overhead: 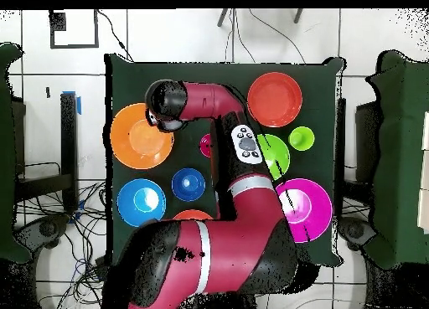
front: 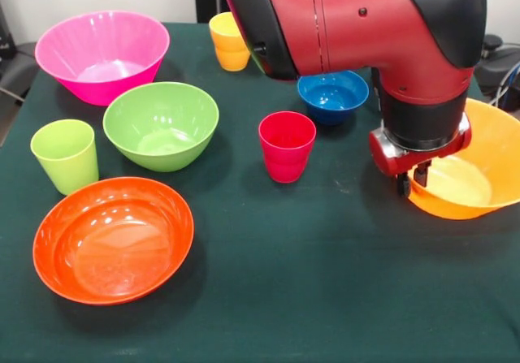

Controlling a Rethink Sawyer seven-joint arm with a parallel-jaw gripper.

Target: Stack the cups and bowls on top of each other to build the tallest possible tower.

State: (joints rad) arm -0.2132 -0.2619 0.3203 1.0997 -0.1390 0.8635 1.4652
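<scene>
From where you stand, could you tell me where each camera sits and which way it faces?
Front view: across the table, facing the robot; the arm descends from above, gripper at the big orange bowl.
Overhead view: above the table, looking straight down; the base at the bottom, the arm reaching upward.
Both show the big orange bowl and pink bowl.

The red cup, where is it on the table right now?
In the front view the red cup stands upright mid-table, between the green bowl on its left and the gripper on its right, just before the small blue bowl.
</scene>
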